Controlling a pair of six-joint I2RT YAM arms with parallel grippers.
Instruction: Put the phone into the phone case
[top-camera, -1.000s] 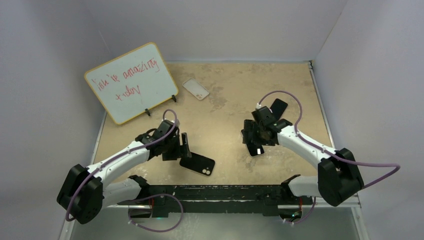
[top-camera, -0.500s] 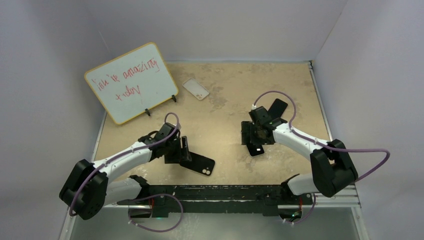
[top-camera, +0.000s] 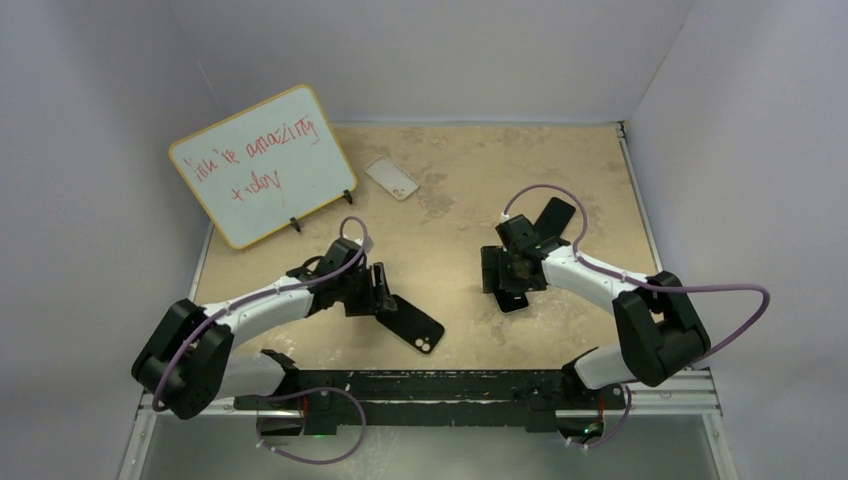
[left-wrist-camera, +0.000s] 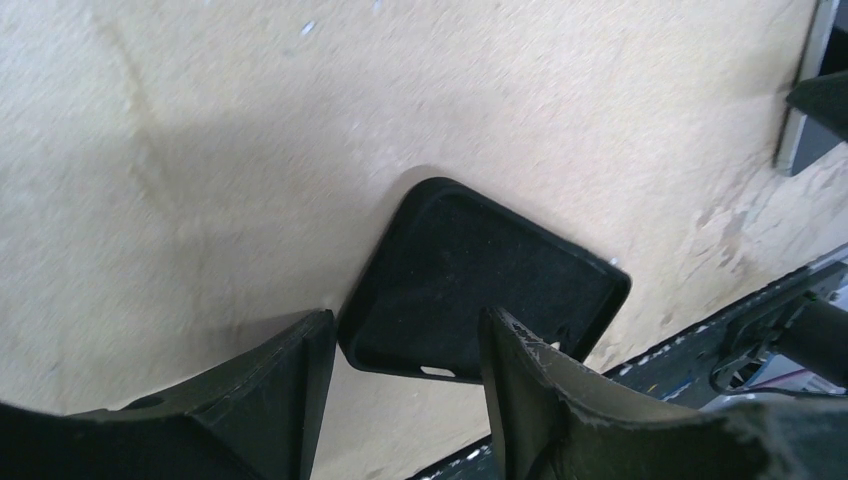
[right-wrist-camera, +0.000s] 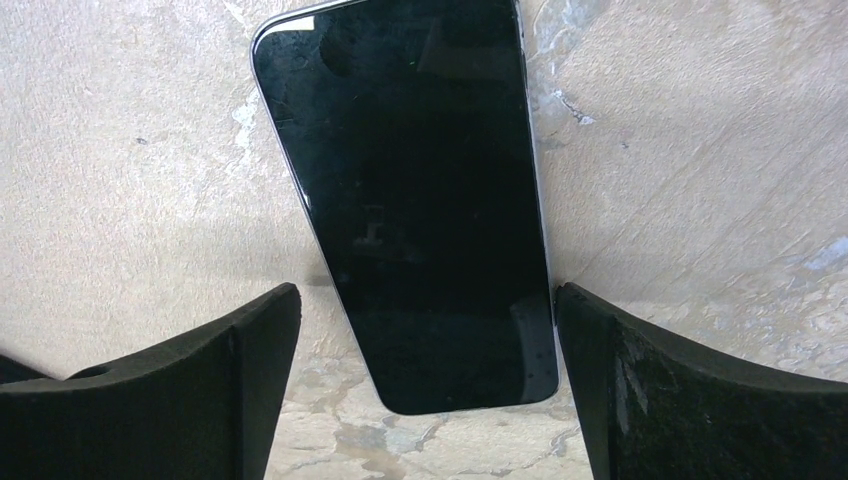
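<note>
The black phone case (top-camera: 416, 322) lies open side up near the table's front edge; it also shows in the left wrist view (left-wrist-camera: 480, 280). My left gripper (top-camera: 380, 290) is open and low over the table, and its jaws straddle the case's near corner (left-wrist-camera: 405, 365). The dark phone (right-wrist-camera: 420, 200) lies screen up on the table, mostly hidden under my right gripper (top-camera: 508, 270) in the top view, with its end showing (top-camera: 514, 300). The right gripper (right-wrist-camera: 425, 315) is open, one finger on each side of the phone's near end. The right finger (right-wrist-camera: 620, 380) is close against the phone's edge.
A whiteboard (top-camera: 262, 163) with red writing leans at the back left. A clear phone case (top-camera: 391, 178) lies near it. Another flat black object (top-camera: 556, 213) lies behind the right arm. A black rail (top-camera: 430, 385) runs along the front edge.
My left gripper has moved right and turned, and the black case has shifted right and rotated with it. My right gripper has moved lower over the phone.
</note>
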